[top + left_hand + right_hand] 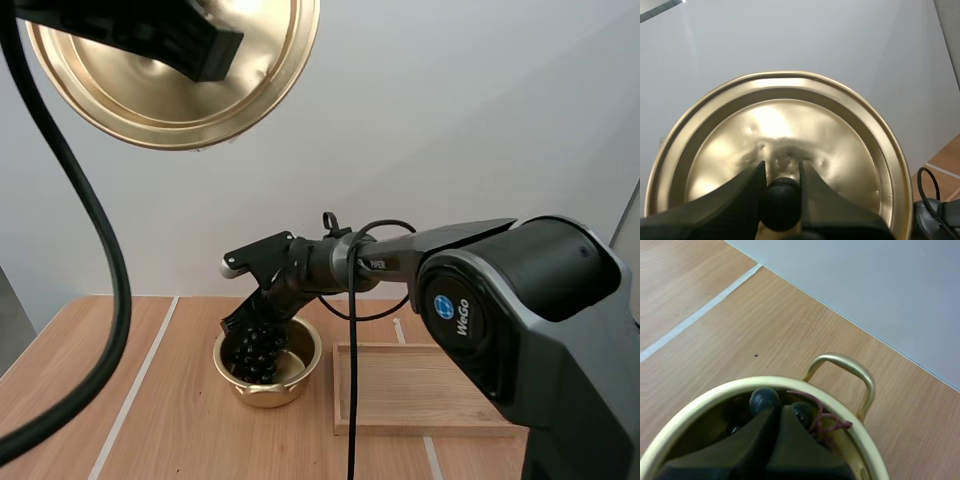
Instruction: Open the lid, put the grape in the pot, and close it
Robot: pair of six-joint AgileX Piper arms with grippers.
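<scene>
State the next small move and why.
Probably open the right pincer to let go: its tips pinch the dark grape bunch already inside the round gold metal pot, while the left pincer holds the gold lid aloft by its black knob.

"WeGo" on right arm's joint [455,310], forearm lettering [378,264] apparently illegible

white wall [450,120], wood table [180,420] w/ pale stripes [122,420]
</scene>
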